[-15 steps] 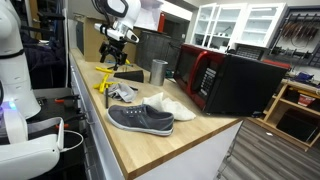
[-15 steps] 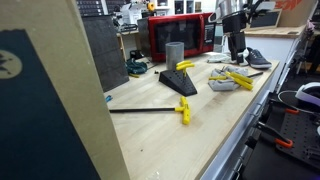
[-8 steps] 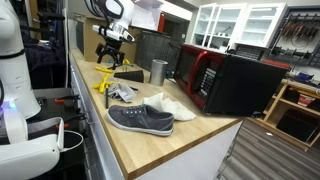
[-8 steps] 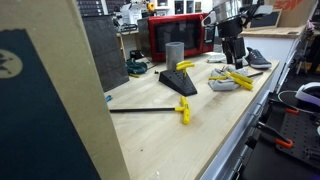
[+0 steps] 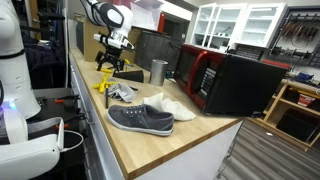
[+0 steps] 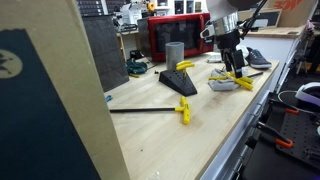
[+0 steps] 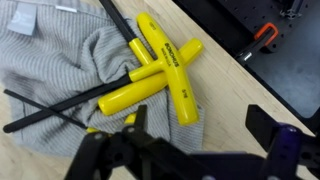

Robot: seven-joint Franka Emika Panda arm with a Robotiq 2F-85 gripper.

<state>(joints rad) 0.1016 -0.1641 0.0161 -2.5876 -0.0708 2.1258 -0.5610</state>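
Position: two yellow T-handle wrenches (image 7: 160, 75) lie crossed on a grey cloth (image 7: 60, 55) on the table (image 7: 225, 90).
Axis: their black shafts point left in the wrist view.
Grip: my fingers (image 7: 262, 122) are spread wide, empty, above them.

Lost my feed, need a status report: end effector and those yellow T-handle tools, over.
End effector open, empty, hovering above. Yellow plastic T-handle tools piled on grey knitted cloth, untouched. Nothing between end effector and them.
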